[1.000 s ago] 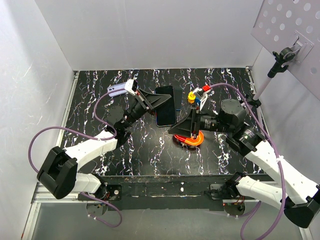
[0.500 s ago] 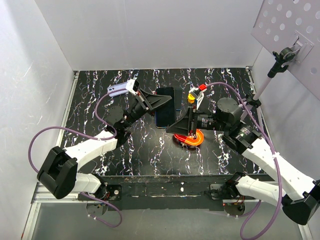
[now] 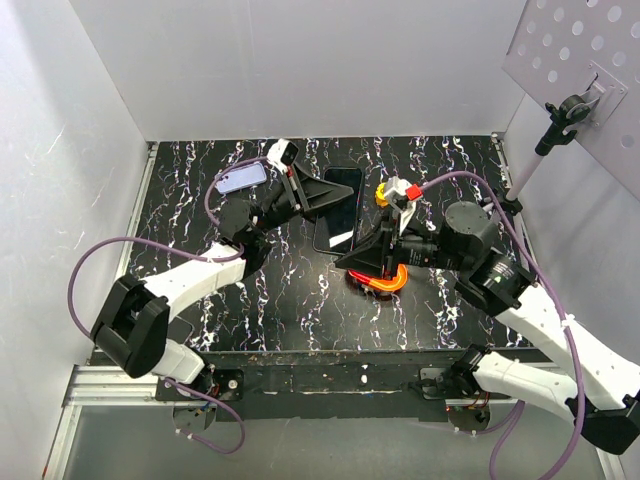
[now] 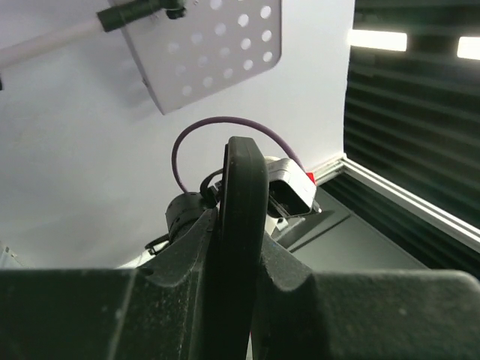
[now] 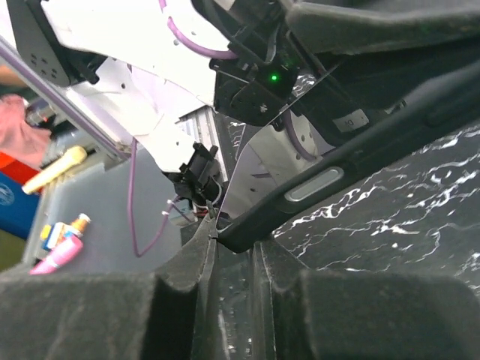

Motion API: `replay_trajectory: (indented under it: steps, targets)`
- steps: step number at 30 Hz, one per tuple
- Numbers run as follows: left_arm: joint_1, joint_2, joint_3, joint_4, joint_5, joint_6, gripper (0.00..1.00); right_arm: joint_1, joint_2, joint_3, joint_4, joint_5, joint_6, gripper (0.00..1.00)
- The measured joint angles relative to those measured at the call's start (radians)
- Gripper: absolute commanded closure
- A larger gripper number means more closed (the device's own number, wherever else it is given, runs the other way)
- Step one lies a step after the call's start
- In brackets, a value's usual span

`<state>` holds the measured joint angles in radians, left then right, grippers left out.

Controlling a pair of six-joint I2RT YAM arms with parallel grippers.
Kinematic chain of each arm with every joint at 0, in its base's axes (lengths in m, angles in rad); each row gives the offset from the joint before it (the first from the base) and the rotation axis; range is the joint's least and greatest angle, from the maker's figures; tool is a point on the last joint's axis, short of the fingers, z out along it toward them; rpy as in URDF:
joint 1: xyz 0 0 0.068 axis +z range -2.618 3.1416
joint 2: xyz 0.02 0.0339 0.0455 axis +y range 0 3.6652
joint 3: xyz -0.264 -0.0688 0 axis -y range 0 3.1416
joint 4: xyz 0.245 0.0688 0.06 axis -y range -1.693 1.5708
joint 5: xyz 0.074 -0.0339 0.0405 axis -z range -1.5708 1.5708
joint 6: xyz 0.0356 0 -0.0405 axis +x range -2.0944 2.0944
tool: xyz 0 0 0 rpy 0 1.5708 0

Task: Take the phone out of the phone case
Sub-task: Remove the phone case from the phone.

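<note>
The black phone in its black case (image 3: 340,205) is held above the marbled table between both grippers. My left gripper (image 3: 318,198) is shut on its left long edge. In the left wrist view the case's edge (image 4: 241,217) stands upright between the fingers. My right gripper (image 3: 356,257) is shut on the near corner. In the right wrist view that corner (image 5: 238,234) sits between the pads, and the case's side button (image 5: 313,184) shows further up the edge.
An orange-red ring-shaped object (image 3: 388,283) lies on the table under the right gripper. A small yellow toy (image 3: 381,193) stands behind it. A lavender flat object (image 3: 240,178) lies at the back left. White walls enclose the table.
The left wrist has swung toward the back and right, and the phone has shifted slightly right with it. The right gripper has stayed at the near corner.
</note>
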<state>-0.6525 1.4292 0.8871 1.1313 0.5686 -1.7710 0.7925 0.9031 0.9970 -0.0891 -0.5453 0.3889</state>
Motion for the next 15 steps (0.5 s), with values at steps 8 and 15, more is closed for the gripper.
replay_trajectory:
  steps: [8,15]
  targets:
    - [0.003,-0.041,0.064,-0.055,0.057,-0.008,1.00,0.040,0.071,0.156,-0.150,-0.013,-0.206,0.99]
    - [0.014,-0.052,0.065,-0.074,0.039,-0.008,1.00,0.055,0.091,0.190,-0.210,0.110,-0.182,0.99]
